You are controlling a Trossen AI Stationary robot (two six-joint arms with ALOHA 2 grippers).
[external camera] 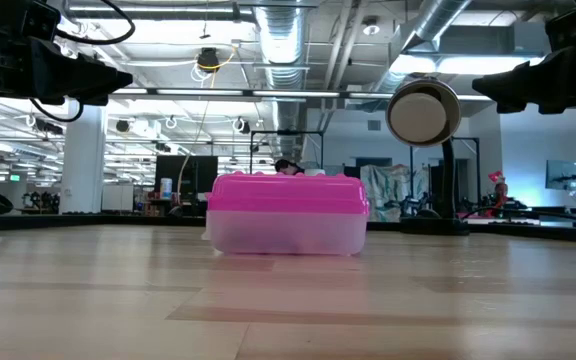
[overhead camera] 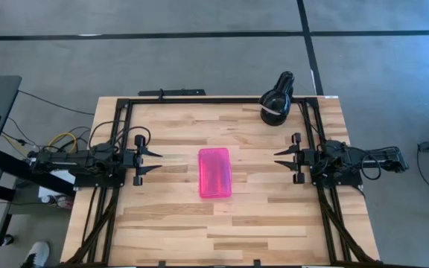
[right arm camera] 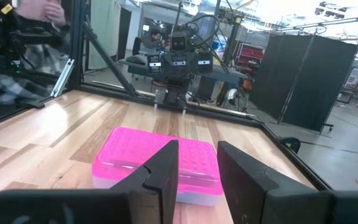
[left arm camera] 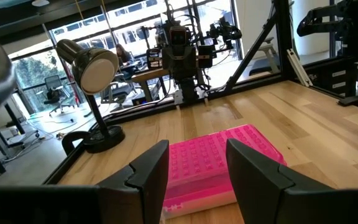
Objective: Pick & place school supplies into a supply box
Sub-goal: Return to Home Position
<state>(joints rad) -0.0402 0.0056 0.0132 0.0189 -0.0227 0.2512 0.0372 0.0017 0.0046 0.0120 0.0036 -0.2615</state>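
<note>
High view: find the supply box (overhead camera: 215, 173) closed at the middle of the table (overhead camera: 177, 219), long axis running from the edge where the lamp (overhead camera: 278, 100) stands toward the opposite edge, crosswise to the line joining the two arms. Find the left gripper (overhead camera: 160, 160) to the box's left and the right gripper (overhead camera: 276, 158) to its right, each pointing inward at a long side, apart from it, neither clearly nearer; fingers spread, nothing held. Low view: read the box (external camera: 288, 215) end-on, pink lid down on the clear base, contents not discernible; arms high at the upper corners, off the table. Left wrist view: sight the box (left arm camera: 222, 158) beyond the parted fingers (left arm camera: 148, 171), long side facing. Right wrist view: same from the opposite side, with a narrower gap between the fingers (right arm camera: 166, 165), nothing gripped. Judged: no grasp pending; keep both grippers off the box.
</note>
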